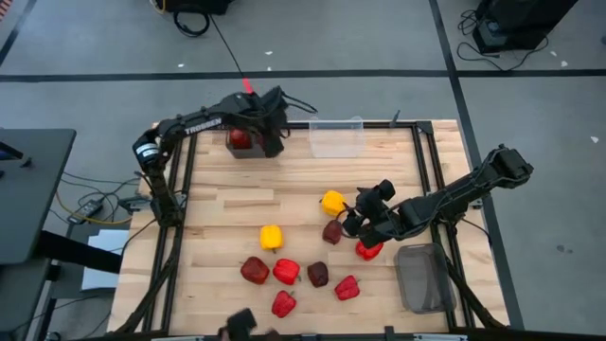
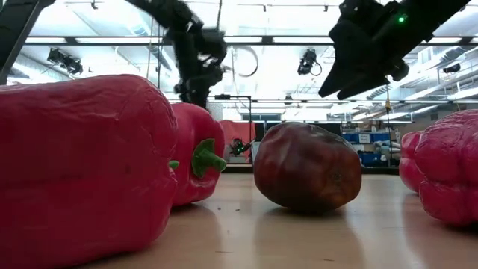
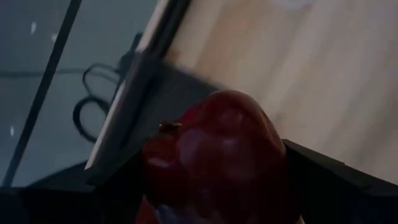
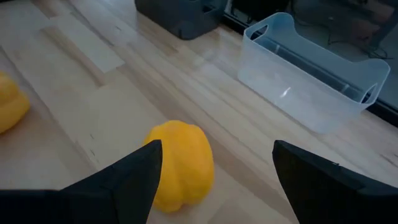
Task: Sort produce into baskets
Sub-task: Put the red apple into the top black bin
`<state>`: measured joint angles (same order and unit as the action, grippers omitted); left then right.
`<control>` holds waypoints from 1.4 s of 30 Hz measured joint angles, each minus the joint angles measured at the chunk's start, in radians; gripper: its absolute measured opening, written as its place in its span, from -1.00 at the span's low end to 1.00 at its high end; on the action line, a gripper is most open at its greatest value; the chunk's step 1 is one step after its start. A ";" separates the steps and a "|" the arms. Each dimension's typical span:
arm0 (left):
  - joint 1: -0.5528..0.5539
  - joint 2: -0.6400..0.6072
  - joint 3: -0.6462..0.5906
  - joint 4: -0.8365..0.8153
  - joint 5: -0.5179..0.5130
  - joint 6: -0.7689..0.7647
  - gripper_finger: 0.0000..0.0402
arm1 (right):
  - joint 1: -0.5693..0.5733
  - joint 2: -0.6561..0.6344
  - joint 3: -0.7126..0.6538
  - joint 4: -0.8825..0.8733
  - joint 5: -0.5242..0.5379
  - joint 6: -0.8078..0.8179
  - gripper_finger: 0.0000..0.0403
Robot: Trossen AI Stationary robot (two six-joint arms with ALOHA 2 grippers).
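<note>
At the far left of the tabletop (image 1: 227, 185), the left end effector (image 1: 254, 135) was held over the dark grey basket (image 1: 248, 148), clenched on a red pepper (image 3: 214, 155). Loose peppers and maroon fruits were scattered mid-table. Further right, the right end effector (image 1: 352, 210) was spread wide above a yellow pepper (image 4: 180, 165), the clear basket (image 4: 308, 68) lying beyond. The mesh basket (image 1: 423, 277) stood at the right edge.

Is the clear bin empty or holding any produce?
Empty. The clear bin shows only its own walls and floor in the right wrist view, and the high view shows nothing coloured inside.
</note>
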<state>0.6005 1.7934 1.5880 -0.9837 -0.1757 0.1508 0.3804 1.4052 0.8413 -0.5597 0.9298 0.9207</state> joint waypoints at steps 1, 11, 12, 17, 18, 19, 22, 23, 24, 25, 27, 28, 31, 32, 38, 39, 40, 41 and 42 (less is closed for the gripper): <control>0.026 -0.001 -0.023 0.023 0.000 0.000 0.69 | 0.000 0.000 0.000 0.002 -0.001 0.000 0.56; 0.201 -0.001 -0.191 0.224 0.001 0.058 0.79 | -0.044 0.000 0.000 0.099 0.009 -0.110 0.56; 0.206 -0.001 -0.192 0.224 0.006 0.058 0.80 | -0.050 0.000 0.000 0.112 0.001 -0.134 0.56; 0.210 -0.002 -0.192 0.223 0.074 0.048 0.87 | -0.078 0.000 0.000 0.129 -0.050 -0.172 0.56; 0.208 -0.002 -0.192 0.223 0.102 0.048 0.89 | -0.082 0.000 0.000 0.129 -0.051 -0.168 0.56; 0.204 -0.002 -0.192 0.225 0.130 0.047 0.91 | -0.084 0.000 0.000 0.129 -0.053 -0.167 0.56; 0.191 -0.002 -0.191 0.226 0.165 0.040 0.98 | -0.084 0.000 0.000 0.129 -0.052 -0.165 0.56; 0.186 -0.002 -0.187 0.221 0.162 0.027 0.98 | -0.084 0.000 0.000 0.129 -0.045 -0.165 0.56; 0.178 -0.002 -0.184 0.222 0.158 0.024 0.97 | -0.081 0.000 0.000 0.128 -0.034 -0.164 0.56; 0.168 -0.002 -0.181 0.222 0.156 0.023 0.97 | -0.077 0.000 0.000 0.128 -0.024 -0.161 0.56; 0.137 -0.012 -0.181 0.223 0.156 0.032 0.96 | -0.067 0.000 0.000 0.125 0.006 -0.157 0.56; 0.115 -0.020 -0.181 0.228 0.156 0.046 0.96 | -0.061 0.000 0.000 0.120 0.024 -0.157 0.56; 0.036 -0.049 -0.180 0.234 0.170 0.121 0.96 | -0.042 0.000 0.000 0.102 0.047 -0.157 0.56; 0.006 -0.058 -0.180 0.230 0.180 0.149 0.96 | -0.038 0.000 0.000 0.094 0.046 -0.157 0.56; -0.215 -0.089 -0.179 0.245 0.301 0.261 0.96 | -0.015 0.000 0.000 0.039 0.046 -0.135 0.56; -0.257 -0.088 -0.179 0.255 0.309 0.263 0.96 | -0.013 0.000 0.000 0.031 0.046 -0.128 0.56; -0.299 -0.083 -0.179 0.271 0.312 0.261 0.96 | -0.011 0.000 0.000 0.023 0.045 -0.121 0.56; -0.342 -0.074 -0.179 0.298 0.309 0.243 0.96 | -0.008 0.000 0.000 0.014 0.041 -0.112 0.56; -0.381 -0.067 -0.179 0.327 0.298 0.215 0.96 | -0.008 0.000 0.000 0.005 0.031 -0.104 0.56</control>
<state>0.2197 1.7259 1.4086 -0.6563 0.1227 0.3663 0.3726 1.4052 0.8413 -0.5546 0.9606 0.8168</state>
